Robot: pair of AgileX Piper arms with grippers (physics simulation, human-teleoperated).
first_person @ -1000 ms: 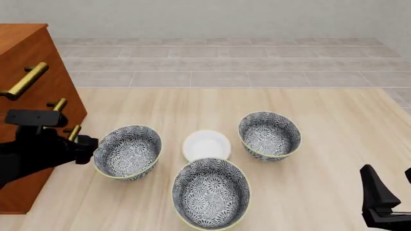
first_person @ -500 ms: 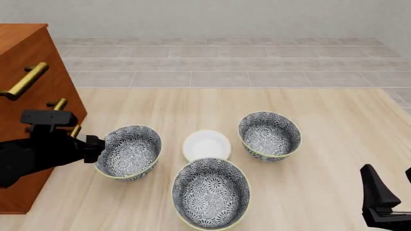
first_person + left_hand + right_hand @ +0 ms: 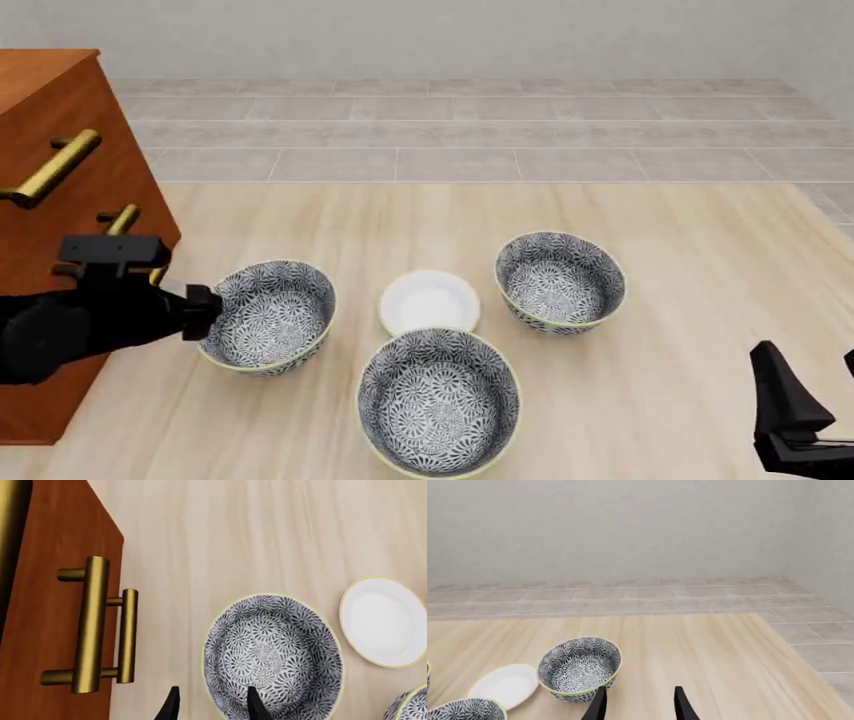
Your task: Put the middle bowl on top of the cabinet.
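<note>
Three patterned bowls stand on the table. I take the left one (image 3: 267, 315) as the middle bowl; it sits between the other two in depth. My left gripper (image 3: 207, 310) is open at this bowl's left rim. In the left wrist view one finger (image 3: 169, 711) is outside the bowl (image 3: 273, 655) and the other finger (image 3: 255, 709) is inside, with the rim between them. The reddish-brown cabinet (image 3: 67, 150) with brass handles stands just left of the bowl, also in the left wrist view (image 3: 60, 630). My right gripper (image 3: 798, 425) hangs open and empty at the front right (image 3: 639, 707).
A second bowl (image 3: 438, 400) sits at the front centre and a third (image 3: 561, 280) at the back right (image 3: 579, 667). A small white plate (image 3: 429, 302) lies between the three bowls. The cabinet's brass handle (image 3: 90, 625) is close to my left arm.
My left gripper has moved right and slightly down, from beside the cabinet up to the left bowl's rim. The bowls, plate and right arm have stayed put.
</note>
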